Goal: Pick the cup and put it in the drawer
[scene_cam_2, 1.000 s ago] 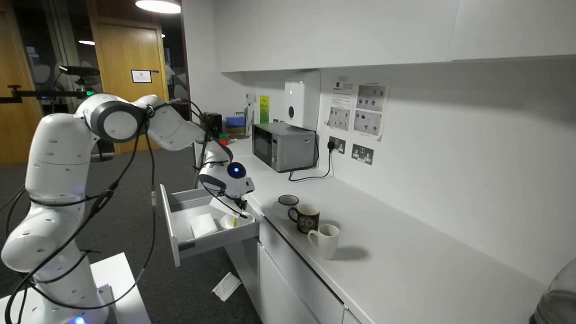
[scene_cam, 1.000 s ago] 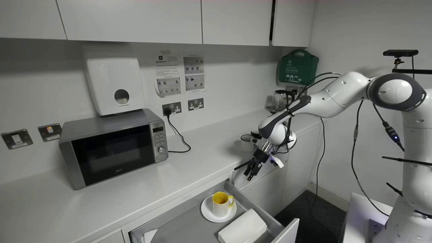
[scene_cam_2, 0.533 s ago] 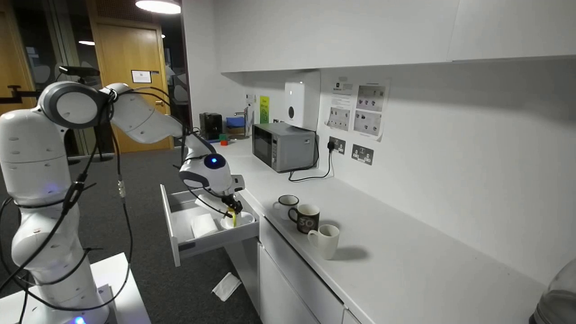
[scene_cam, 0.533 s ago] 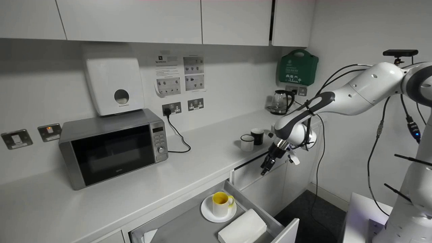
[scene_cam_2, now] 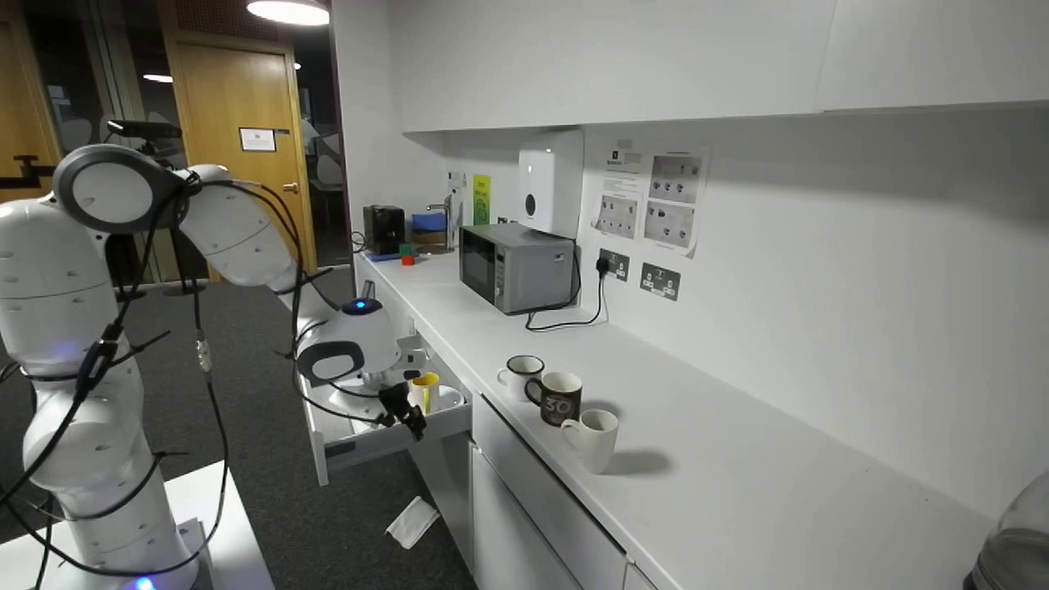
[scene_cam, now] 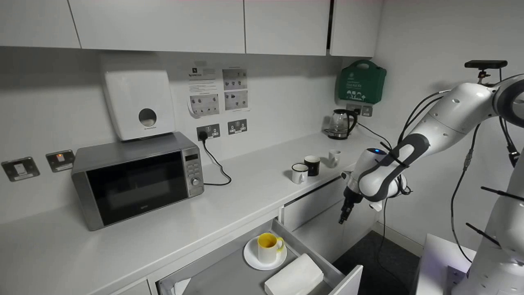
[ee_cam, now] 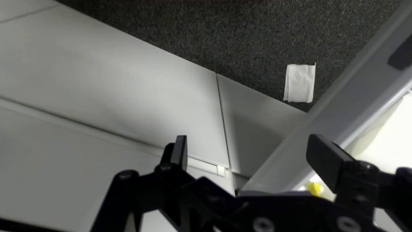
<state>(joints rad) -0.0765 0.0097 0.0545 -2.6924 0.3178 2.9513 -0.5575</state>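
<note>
In the wrist view the gripper has its two fingers spread wide apart. It hangs fingers-down in front of the cabinet fronts, off to the side of the pulled-out drawer, apart from the cup.

The cup is in the drawer, upright on a white plate. White outside, yellow inside, yellow handle. Wrist view shows just a small yellow bit of it, next to one finger.

A white packet lies flat in the drawer, just beside the plate on the drawer-front side. Some white paper at the end away from the gripper, partly cut off by the view edge.

Floor: a folded white sheet on dark carpet, near the foot of the cabinets.

Along the front edge of the bench, three upright mugs in a row: white mug with dark rim, black mug marked 30, plain white mug. First two stand close; can't tell if they touch.

Further back: microwave, white dispenser on the wall above it. Glass jug in the far corner, green first aid box on the wall above.
</note>
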